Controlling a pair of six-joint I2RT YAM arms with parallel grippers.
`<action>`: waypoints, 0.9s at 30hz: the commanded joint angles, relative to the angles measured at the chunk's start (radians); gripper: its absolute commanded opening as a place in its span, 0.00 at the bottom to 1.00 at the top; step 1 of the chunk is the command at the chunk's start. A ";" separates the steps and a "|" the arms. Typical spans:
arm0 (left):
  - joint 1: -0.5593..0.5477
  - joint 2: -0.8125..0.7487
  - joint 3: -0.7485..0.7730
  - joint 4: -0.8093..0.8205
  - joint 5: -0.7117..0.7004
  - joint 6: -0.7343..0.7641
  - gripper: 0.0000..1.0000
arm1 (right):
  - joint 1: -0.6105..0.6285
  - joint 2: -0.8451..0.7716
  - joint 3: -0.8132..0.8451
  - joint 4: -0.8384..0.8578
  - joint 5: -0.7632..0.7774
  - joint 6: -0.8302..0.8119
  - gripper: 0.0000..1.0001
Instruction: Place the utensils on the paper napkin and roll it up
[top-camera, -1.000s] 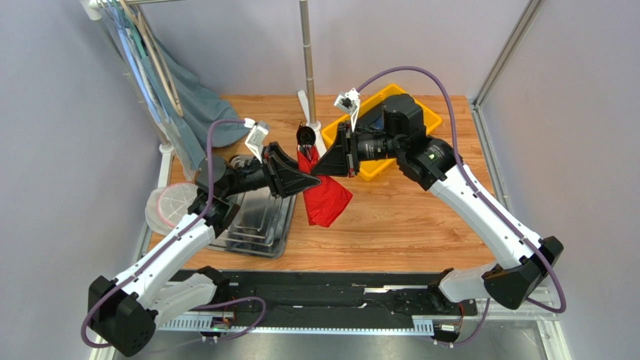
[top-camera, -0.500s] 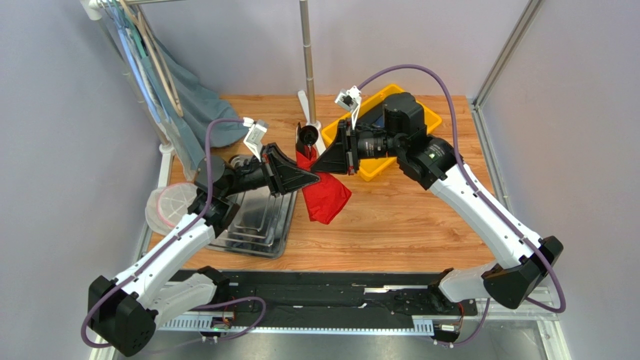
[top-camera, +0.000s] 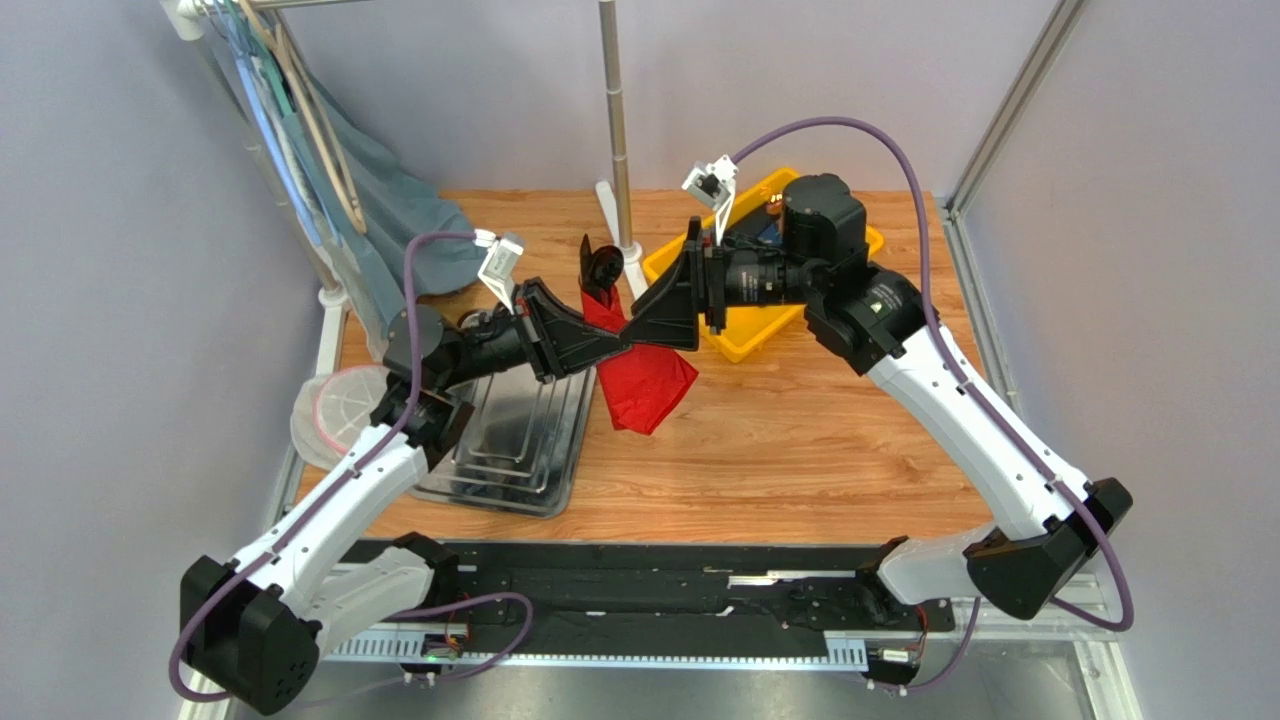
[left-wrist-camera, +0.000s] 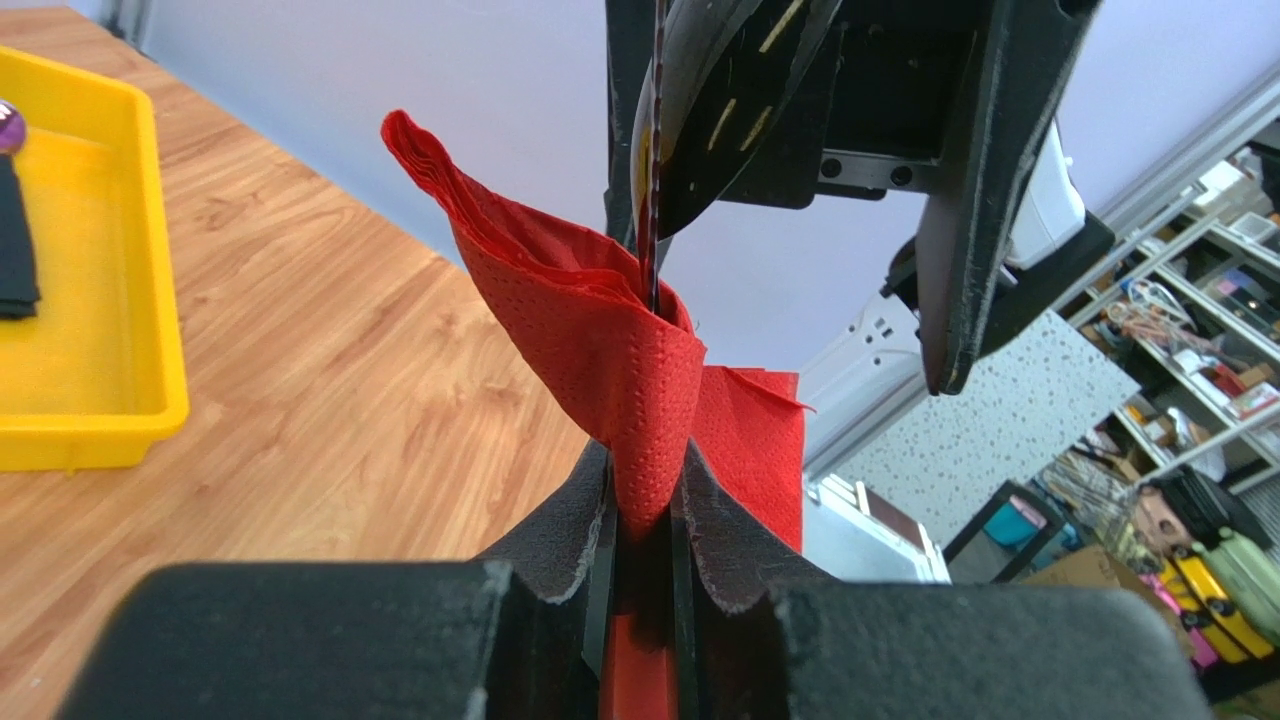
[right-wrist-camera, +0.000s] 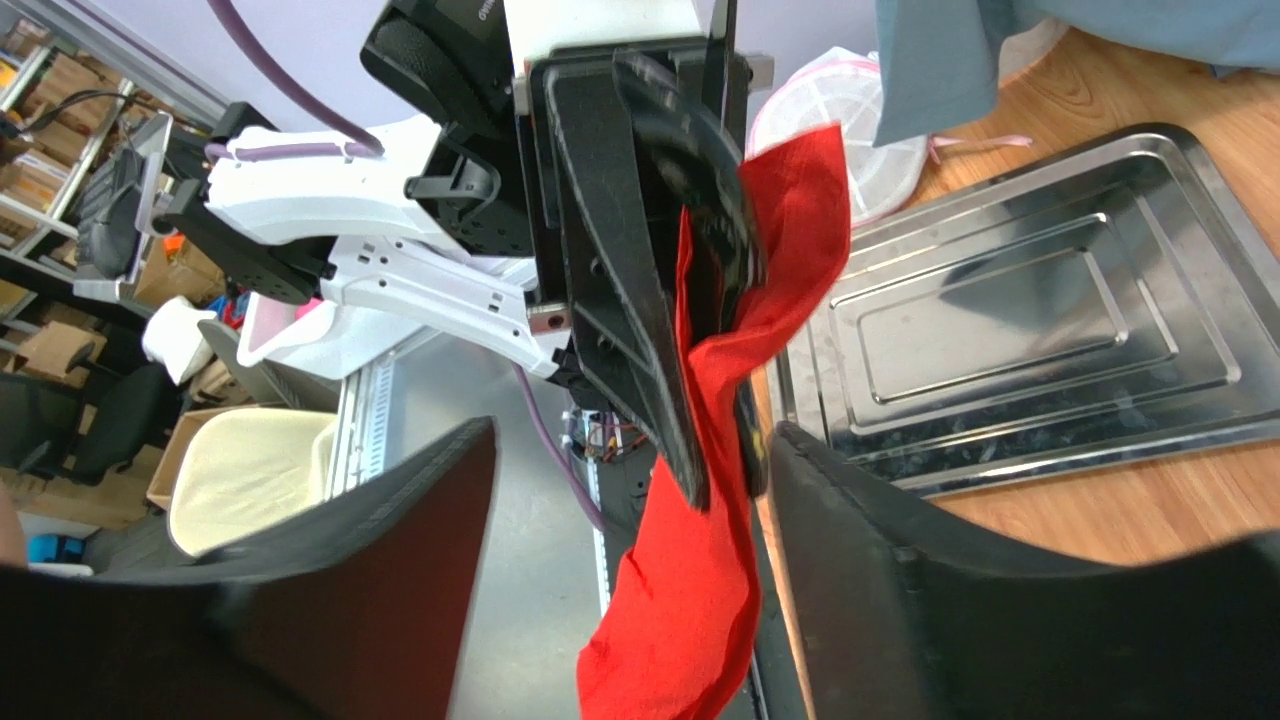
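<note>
Well, over on the left a shiny steel tray (top-camera: 511, 450) sits on the wooden bench (top-camera: 812, 465). Beside it the left hand (left-wrist-camera: 649, 495) reaches toward the middle. Its two fingers are squeezed tight on the paper napkin (left-wrist-camera: 624, 345), pinching it near its middle.

So the red napkin is not lying flat on the bench. It is up in the air, above the wood between the tray and the yellow box. It is bunched and partly twisted, and its loose end hangs down.

Something dark and round pokes out of the top end. I think it is one of the utensils (top-camera: 601, 270), maybe the spoon, tucked inside, but I cannot be sure. The tight pinch is likely there so the wrap does not fall open and the piece does not slip out.

Then comes the right hand (right-wrist-camera: 631, 432). It is wide open, with one finger on each side of the napkin, and it holds nothing. It looks ready to take a new hold on the roll and help twist it.

On the far right sits the yellow box (left-wrist-camera: 90, 345), with something dark in it.
</note>
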 joint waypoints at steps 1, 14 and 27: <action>0.021 -0.003 0.072 0.042 -0.007 -0.020 0.00 | -0.009 -0.054 -0.002 -0.075 0.016 -0.083 0.76; 0.044 0.003 0.109 0.041 0.021 -0.006 0.00 | -0.024 -0.181 -0.115 -0.310 0.079 -0.327 0.52; 0.043 0.007 0.138 0.053 0.076 -0.061 0.00 | -0.052 -0.134 -0.117 -0.306 0.113 -0.439 0.00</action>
